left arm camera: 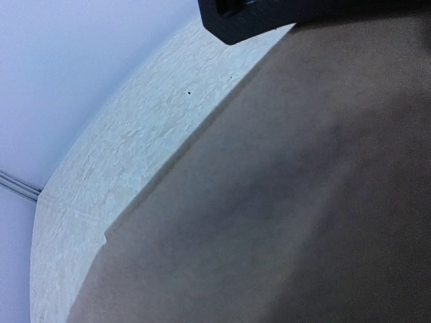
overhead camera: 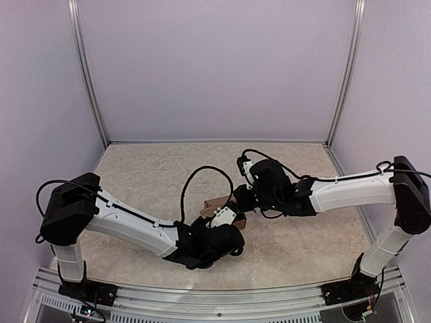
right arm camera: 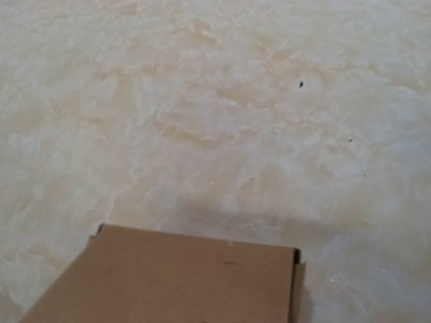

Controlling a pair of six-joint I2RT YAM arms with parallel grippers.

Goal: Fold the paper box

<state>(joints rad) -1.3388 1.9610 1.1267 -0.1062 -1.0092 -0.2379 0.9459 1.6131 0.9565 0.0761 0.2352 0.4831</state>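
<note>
The paper box (overhead camera: 217,202) sits near the middle of the desk (overhead camera: 155,168), wedged between my two hands, with only small patches of plain brown cardboard showing past them from above. In my left wrist view its matte brown face (left arm camera: 283,202) fills most of the picture, too close to be sharp. One black finger (left arm camera: 269,13) lies along its top edge. In my right wrist view a flat brown panel (right arm camera: 182,282) lies at the bottom, with a narrow side flap standing just off its right edge.

My left hand (overhead camera: 227,222) reaches the box from the near side and my right hand (overhead camera: 244,199) from the right. I cannot tell whether either is spread or pinching.

Bare desk lies all around the box, widest toward the far wall. The desk top (right arm camera: 215,101) is mottled cream and beige, lightly textured. Pale lilac walls (overhead camera: 215,67) and slim metal posts (overhead camera: 91,74) enclose it.
</note>
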